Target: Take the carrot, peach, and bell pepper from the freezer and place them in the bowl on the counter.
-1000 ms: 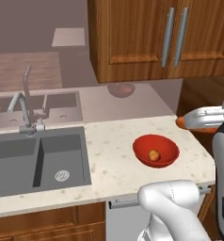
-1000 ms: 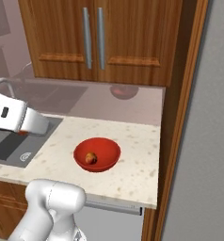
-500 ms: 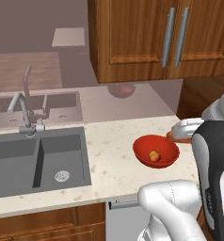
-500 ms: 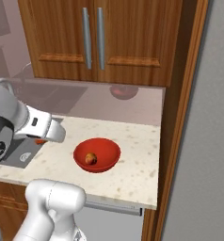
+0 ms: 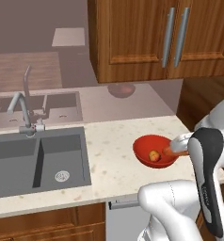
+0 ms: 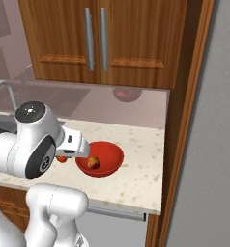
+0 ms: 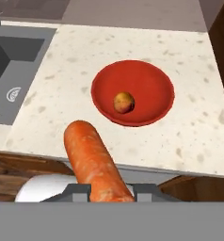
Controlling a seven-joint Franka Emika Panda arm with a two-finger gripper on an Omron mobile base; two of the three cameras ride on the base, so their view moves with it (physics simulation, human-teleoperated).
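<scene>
The tapered bright orange carrot [image 7: 96,164] is clamped in the hand [image 7: 109,192], its blunt end jutting forward above the front edge of the beige speckled stone bench [image 7: 198,136]. Ahead of the hand, the shallow glossy red bowl [image 7: 154,82] sits upright on that bench. The small round yellowish-orange peach [image 7: 124,102] with a reddish blush lies inside the bowl.

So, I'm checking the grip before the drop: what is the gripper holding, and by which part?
The gripper is shut on the carrot, gripping one end; the rest sticks out toward the bowl.
</scene>
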